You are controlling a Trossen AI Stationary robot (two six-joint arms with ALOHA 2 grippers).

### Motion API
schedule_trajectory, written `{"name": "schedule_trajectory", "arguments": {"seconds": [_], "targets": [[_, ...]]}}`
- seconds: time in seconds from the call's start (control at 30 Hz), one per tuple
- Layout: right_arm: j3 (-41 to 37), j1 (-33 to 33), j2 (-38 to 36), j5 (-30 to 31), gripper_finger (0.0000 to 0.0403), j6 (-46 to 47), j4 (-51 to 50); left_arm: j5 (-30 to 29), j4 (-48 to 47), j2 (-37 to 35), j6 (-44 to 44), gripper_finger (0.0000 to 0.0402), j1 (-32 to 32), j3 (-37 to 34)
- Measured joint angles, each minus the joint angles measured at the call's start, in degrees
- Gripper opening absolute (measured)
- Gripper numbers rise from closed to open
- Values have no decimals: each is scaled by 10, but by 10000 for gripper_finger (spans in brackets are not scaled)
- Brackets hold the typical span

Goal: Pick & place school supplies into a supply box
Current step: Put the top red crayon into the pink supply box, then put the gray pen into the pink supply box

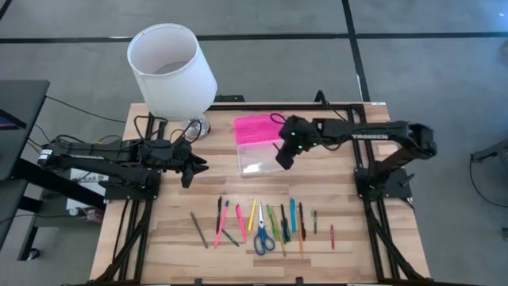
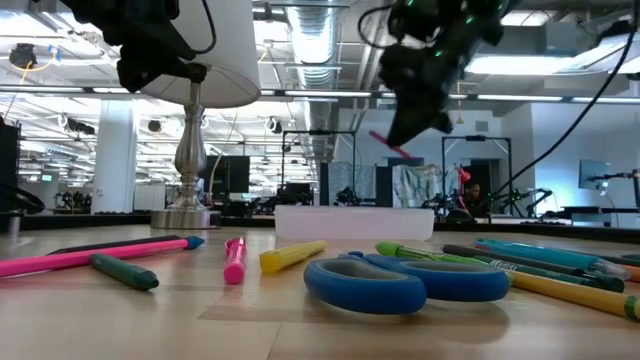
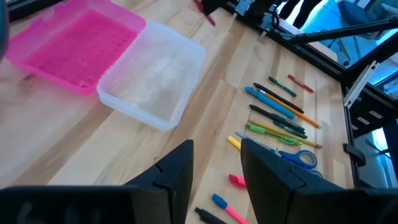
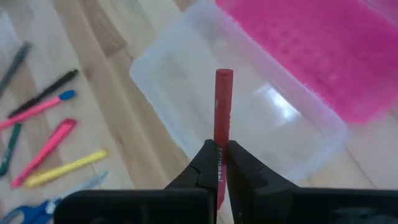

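Right pincer (image 4: 219, 163) pinches a red pen (image 4: 221, 109) – poised above the supply box's clear base (image 4: 186, 87).

Open-plan lab: exposed ceiling ducts (image 2: 310, 30)

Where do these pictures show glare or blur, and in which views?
Right wrist view: a bright glare patch on the clear box base; the right gripper holds a red pen, sharp. Low view: the blue scissors close to the camera look soft; the arms are dark against ceiling lights.
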Motion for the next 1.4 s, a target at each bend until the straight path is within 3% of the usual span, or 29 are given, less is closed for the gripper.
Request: {"name": "schedule_trajectory", "arguments": {"seconds": [0.37,0.67,0.87,1.13,1.4], "targets": [[27,-16,103,5,5,-21,-9,-8,0,0,-15,128,0,0],[56,-33,144,5,43,-8,-69,-10,0,0,-26,128,0,0],[63,-34,150,5,72,-8,-52,-11,-2,0,-33,128,0,0],[63,-10,82,26,92,-17,-50,73,-3,10,-83,128,-16,0],[63,59,-31,109,92,-31,-78,84,-4,60,-78,128,-116,0]]}}
